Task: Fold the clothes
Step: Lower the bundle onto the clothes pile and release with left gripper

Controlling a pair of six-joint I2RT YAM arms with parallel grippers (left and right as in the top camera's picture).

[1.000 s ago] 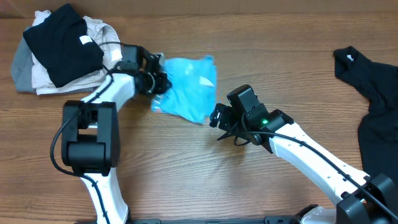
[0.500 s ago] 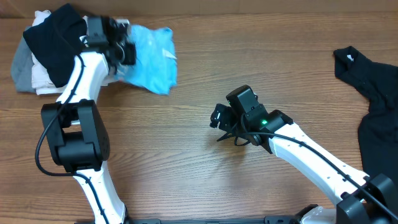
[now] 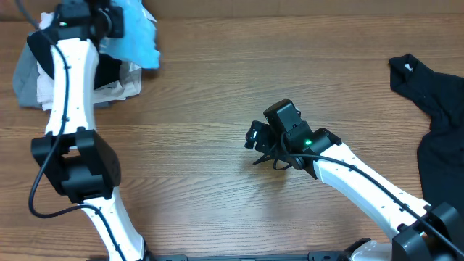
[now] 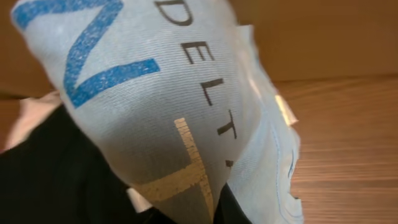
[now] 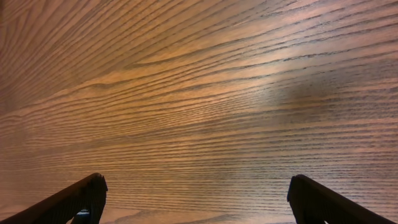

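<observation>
Wood-grain desk (image 3: 210, 87): left gripper (image 3: 114, 17) jaws clamped on the light blue T-shirt (image 3: 139, 35) above the far-left corner clothes pile (image 3: 119, 85); right gripper (image 3: 254, 138) jaws wide apart mid-desk.

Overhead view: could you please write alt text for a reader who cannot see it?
The left gripper holds a bunched light blue T-shirt over a pile of black, white and grey clothes at the far left corner of the table. The right gripper is open above bare wood near the middle, and a black shirt lies at the right edge.
</observation>
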